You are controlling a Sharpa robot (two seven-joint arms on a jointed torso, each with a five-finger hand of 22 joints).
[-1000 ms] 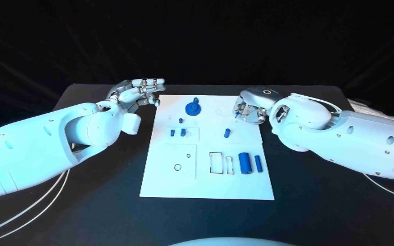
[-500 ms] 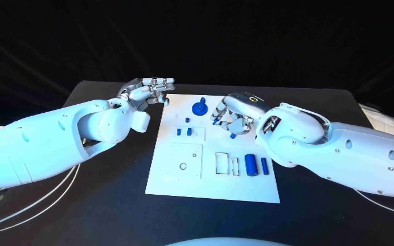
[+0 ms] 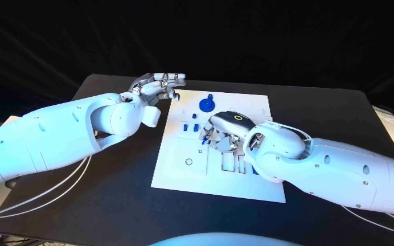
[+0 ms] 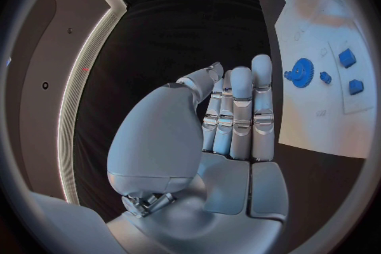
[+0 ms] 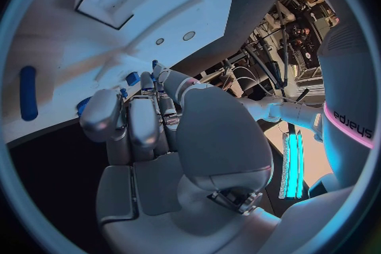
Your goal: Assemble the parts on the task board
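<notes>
Head view: right hand curls over small blue pegs on the board, grip unclear; left hand hovers empty, fingers together. Pegs look light, stiff, slippery; pinch their sides.

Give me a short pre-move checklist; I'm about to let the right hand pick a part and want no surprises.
1. Right hand over the task board: ok.
2. Right hand empty: cannot tell; its fingers curl among small blue parts.
3. Left hand off the board, at its far left corner: ok.
4. Left hand holds nothing, fingers together: ok.
5. Blue gear on the board, untouched: ok.
6. Long blue cylinder lies free on the board: ok.
</notes>
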